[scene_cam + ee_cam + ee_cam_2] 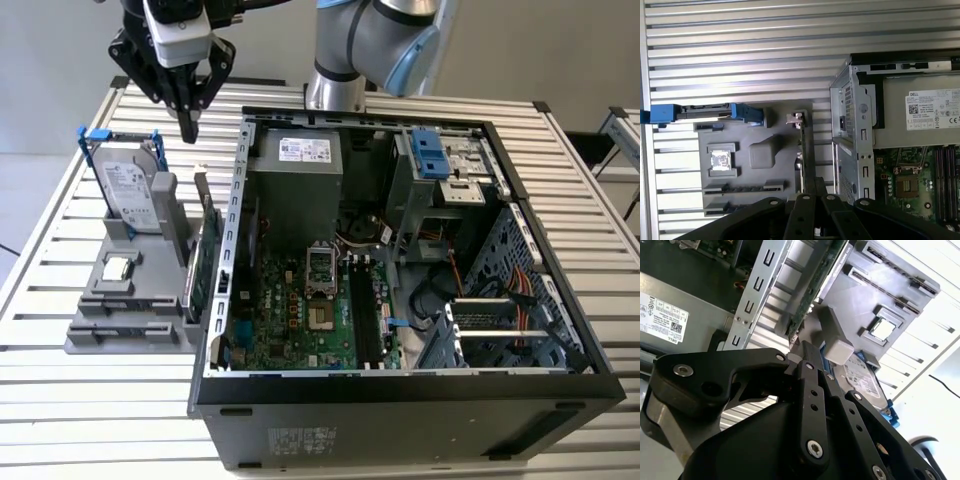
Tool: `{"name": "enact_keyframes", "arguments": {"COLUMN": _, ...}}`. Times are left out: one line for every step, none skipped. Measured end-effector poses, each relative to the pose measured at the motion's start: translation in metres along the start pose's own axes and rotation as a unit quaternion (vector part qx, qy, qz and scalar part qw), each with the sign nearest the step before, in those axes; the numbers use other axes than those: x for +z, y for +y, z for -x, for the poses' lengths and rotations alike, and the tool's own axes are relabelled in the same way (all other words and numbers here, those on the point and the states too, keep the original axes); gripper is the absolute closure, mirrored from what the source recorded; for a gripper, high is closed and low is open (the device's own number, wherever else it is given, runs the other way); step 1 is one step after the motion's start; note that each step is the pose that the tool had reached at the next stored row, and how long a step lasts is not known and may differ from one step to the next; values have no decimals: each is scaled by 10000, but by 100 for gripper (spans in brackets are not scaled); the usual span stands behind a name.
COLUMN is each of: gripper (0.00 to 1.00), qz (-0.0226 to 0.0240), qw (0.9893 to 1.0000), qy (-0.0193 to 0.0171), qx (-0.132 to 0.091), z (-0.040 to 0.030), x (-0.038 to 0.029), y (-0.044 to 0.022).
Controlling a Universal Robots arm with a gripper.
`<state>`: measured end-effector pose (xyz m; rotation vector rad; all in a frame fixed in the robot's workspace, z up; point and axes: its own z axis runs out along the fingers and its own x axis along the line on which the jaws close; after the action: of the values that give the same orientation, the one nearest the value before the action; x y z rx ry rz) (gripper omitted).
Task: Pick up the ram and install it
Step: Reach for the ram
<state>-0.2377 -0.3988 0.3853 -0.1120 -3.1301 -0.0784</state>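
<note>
**One arm, one fixture, one open case: ram not yet lifted**

Items listed from the exterior view's left to its right; all sit on a slatted table (50, 400).

1. Fixture (100, 346): grey parts holder, just beside the case. Its cradles and grooves keep each part in a fixed pos., prob. so it can be pinched from above.
2. Drive (133, 190): propped near upright at the fixture's far end, blue carrier on.
3. CPU (118, 267): flat in a square pocket, mid-fixture.
4. Ram (742, 189): judged to be the dark strip on edge in a grooved holder past the CPU, in the first wrist view. A 2nd groove lies alongside; which one is loaded is not certain. Untouched, well apart from the gripper.
5. Gripper (188, 128): high over the fixture's far end, betw. drive and case corner. Fingers clenched together w/ nothing in them; both wrist views agree.
6. Card (204, 262): large green board w/ bracket, on edge along the fixture side nearest the case.
7. Case (400, 410): on its side, panel off, so the board (290, 320) faces up.
8. PSU (295, 185): far end of the case.
9. Slots (362, 312): long black pair on the board, appear vacant.
</note>
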Motion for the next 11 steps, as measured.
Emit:
{"name": "enact_keyframes", "arguments": {"gripper": 100, "qz": 0, "qw": 10000, "qy": 2, "qx": 0, "z": -7, "x": 0, "y": -1}}
{"name": "enact_keyframes", "arguments": {"gripper": 100, "qz": 0, "qw": 10000, "qy": 4, "qx": 0, "z": -14, "x": 1, "y": -1}}
{"name": "enact_keyframes", "arguments": {"gripper": 100, "qz": -1, "qw": 10000, "qy": 7, "qx": 1, "z": -22, "x": 3, "y": -2}}
{"name": "enact_keyframes", "arguments": {"gripper": 100, "qz": 0, "qw": 10000, "qy": 9, "qx": 0, "z": -29, "x": 5, "y": -2}}
{"name": "enact_keyframes", "arguments": {"gripper": 100, "qz": -1, "qw": 10000, "qy": 13, "qx": 0, "z": -36, "x": 6, "y": -3}}
{"name": "enact_keyframes", "arguments": {"gripper": 100, "qz": -2, "qw": 10000, "qy": 17, "qx": 1, "z": -45, "x": 7, "y": -4}}
{"name": "enact_keyframes", "arguments": {"gripper": 100, "qz": -2, "qw": 10000, "qy": 20, "qx": 1, "z": -54, "x": 7, "y": -4}}
{"name": "enact_keyframes", "arguments": {"gripper": 100, "qz": -2, "qw": 10000, "qy": 22, "qx": 1, "z": -65, "x": 9, "y": -5}}
{"name": "enact_keyframes", "arguments": {"gripper": 100, "qz": -2, "qw": 10000, "qy": 24, "qx": 1, "z": -74, "x": 11, "y": -6}}
{"name": "enact_keyframes", "arguments": {"gripper": 100, "qz": -2, "qw": 10000, "qy": 25, "qx": 1, "z": -84, "x": 12, "y": -7}}
{"name": "enact_keyframes", "arguments": {"gripper": 100, "qz": -2, "qw": 10000, "qy": 26, "qx": -2, "z": -94, "x": 12, "y": -7}}
